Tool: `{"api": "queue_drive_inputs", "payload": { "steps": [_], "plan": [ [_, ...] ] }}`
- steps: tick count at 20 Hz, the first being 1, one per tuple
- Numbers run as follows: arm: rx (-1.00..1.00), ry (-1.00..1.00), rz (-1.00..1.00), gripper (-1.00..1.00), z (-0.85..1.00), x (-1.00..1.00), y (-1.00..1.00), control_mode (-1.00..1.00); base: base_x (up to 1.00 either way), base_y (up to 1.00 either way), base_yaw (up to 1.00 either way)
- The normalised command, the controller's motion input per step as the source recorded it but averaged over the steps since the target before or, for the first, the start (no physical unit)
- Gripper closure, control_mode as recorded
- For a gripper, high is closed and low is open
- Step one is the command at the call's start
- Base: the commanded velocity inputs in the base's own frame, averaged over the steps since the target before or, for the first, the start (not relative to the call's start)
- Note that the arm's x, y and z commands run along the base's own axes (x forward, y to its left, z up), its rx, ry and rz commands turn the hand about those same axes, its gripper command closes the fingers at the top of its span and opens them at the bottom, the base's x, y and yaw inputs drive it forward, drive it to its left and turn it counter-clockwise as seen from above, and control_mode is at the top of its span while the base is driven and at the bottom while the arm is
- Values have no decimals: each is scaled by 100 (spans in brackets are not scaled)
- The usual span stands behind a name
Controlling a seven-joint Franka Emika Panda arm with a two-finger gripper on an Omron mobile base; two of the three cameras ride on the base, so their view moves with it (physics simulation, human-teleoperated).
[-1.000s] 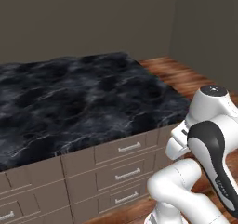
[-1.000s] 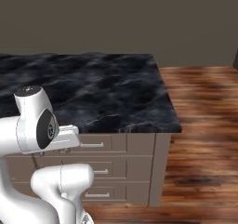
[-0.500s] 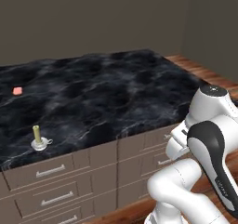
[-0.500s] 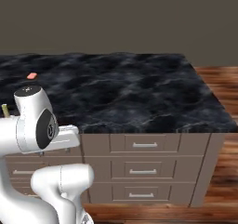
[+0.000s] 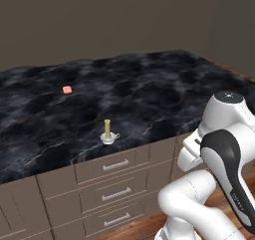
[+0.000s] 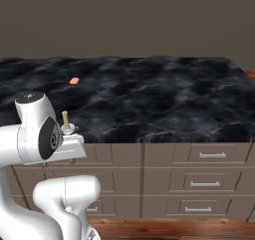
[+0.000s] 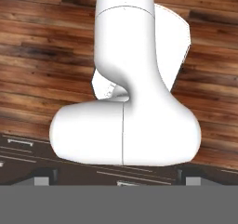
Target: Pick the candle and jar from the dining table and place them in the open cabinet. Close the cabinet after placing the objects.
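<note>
Black marble bench [image 5: 149, 89] carries the candle [image 5: 107, 133] near its front edge, a salmon piece [image 5: 67, 89] farther back. From the right, my hand overlaps the candle's base. My end effector [image 7: 119, 181] faces wooden floor [image 7: 42, 56]; it is open.

arm [image 5: 219, 154]: white with dark joints, folded up on itself at lower right of the left base view, lower left of the right base view
end effector [image 7: 116, 180]: points down, two dark fingertips [image 7: 44, 176] at the bottom of the hand view, set wide apart, holding nothing
</note>
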Motion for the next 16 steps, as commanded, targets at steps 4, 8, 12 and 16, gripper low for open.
{"api": "queue_drive_inputs", "payload": {
  "steps": [4,8,12,16],
  "plan": [
    [0,0,0,-100,0,0,0,100,0,91,0],
    [0,0,0,-100,0,0,0,100,0,70,-10],
    [0,0,0,-100,0,0,0,100,0,38,-22],
    [0,0,0,-100,0,0,0,100,0,25,-22]
  ]
}}
